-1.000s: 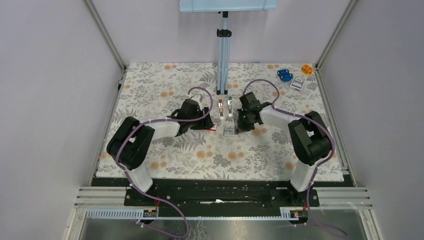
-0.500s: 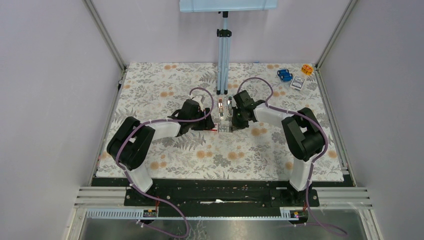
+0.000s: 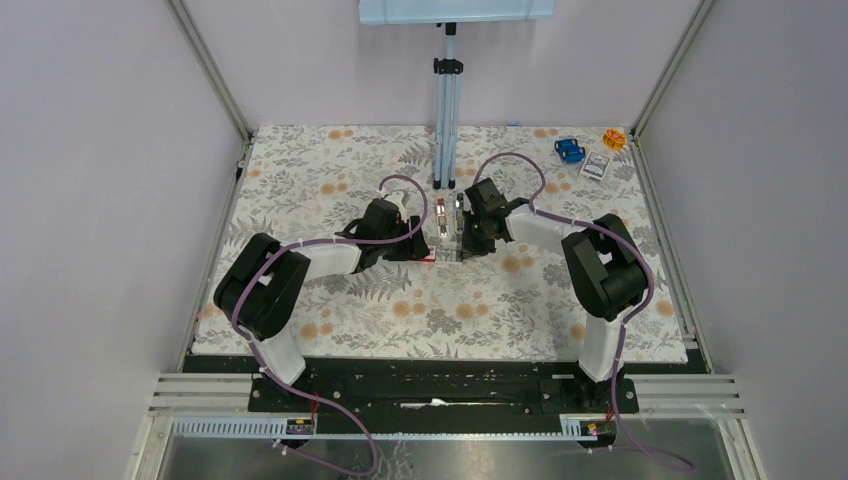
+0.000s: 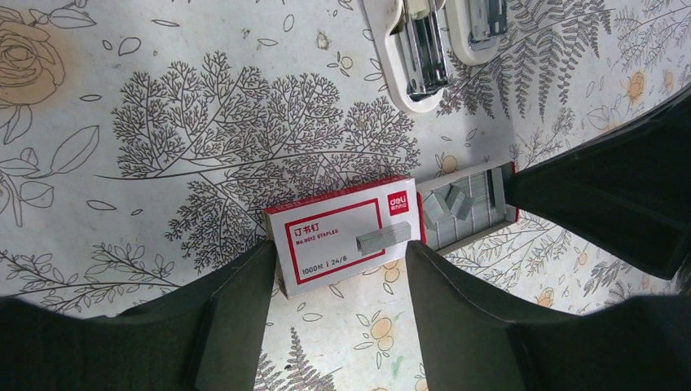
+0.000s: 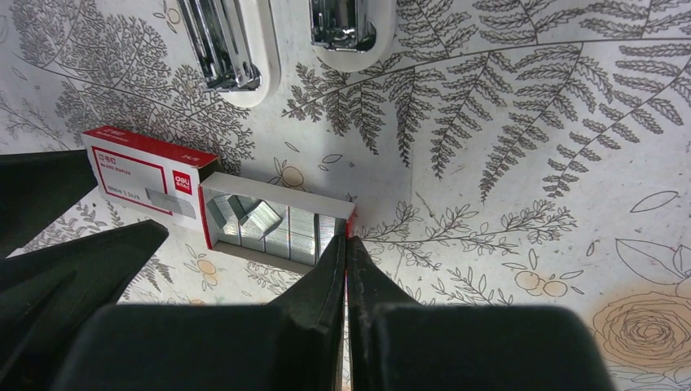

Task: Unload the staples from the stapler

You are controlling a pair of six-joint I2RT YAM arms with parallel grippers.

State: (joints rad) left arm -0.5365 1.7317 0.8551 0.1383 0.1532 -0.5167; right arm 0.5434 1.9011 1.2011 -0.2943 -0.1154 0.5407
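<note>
Two staplers lie side by side on the floral mat, and their white-and-chrome ends show at the top of the left wrist view (image 4: 420, 49) and the right wrist view (image 5: 224, 45). Just in front lies a red-and-white staple box (image 4: 342, 236). Its tray (image 5: 273, 224) is slid partly out to the right, with staples (image 4: 456, 204) lying inside. My left gripper (image 4: 338, 248) spans the box sleeve, one finger against each end. My right gripper (image 5: 346, 239) is shut, pinching the tray's right end wall. Seen from above, the two grippers (image 3: 425, 250) (image 3: 462, 245) face each other across the box.
A tripod pole (image 3: 446, 130) stands just behind the staplers. At the far right corner of the mat lie a blue object (image 3: 569, 150), an orange one (image 3: 613, 138) and a small box (image 3: 594, 168). Frame rails border the mat.
My right gripper has moved left and slightly away from me, bringing the staple tray up to the box sleeve. The left arm has stayed put.
</note>
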